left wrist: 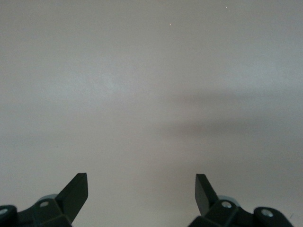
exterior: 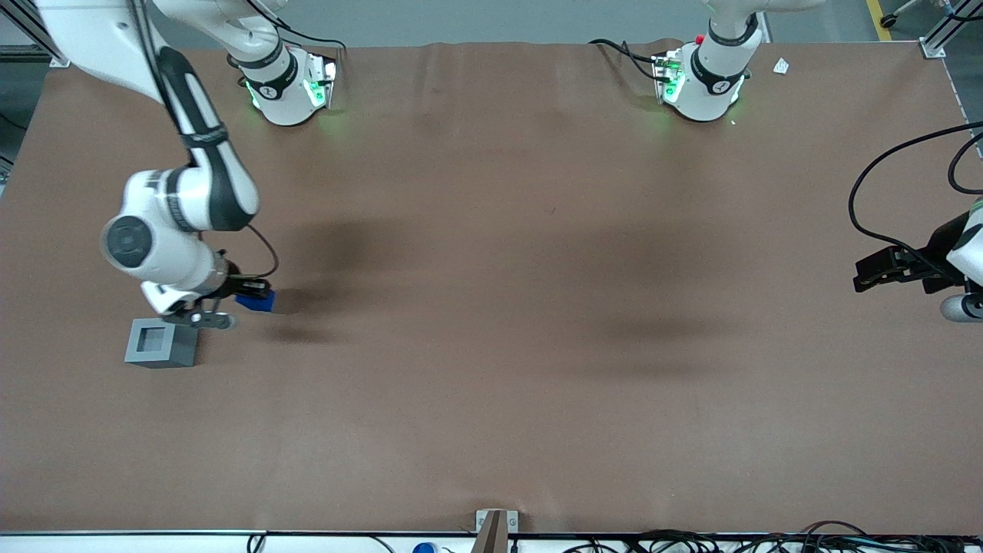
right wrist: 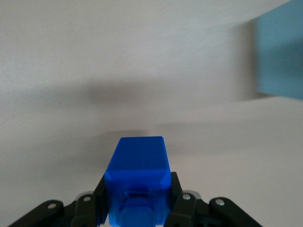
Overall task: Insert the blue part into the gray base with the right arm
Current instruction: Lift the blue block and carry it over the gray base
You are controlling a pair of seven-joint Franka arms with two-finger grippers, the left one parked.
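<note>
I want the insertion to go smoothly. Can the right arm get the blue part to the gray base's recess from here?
Probably yes. The gripper holds the blue part close beside the gray base, whose recess faces up uncovered, with nothing between them.

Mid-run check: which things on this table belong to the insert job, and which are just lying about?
Job:
- blue part, clamped in the right arm's tool, lifted beside the base
- gray base, on the table, recess empty
- right arm

Lying about:
- small white scrap near the parked arm's mount
- cables along the table edge nearest the front camera
</note>
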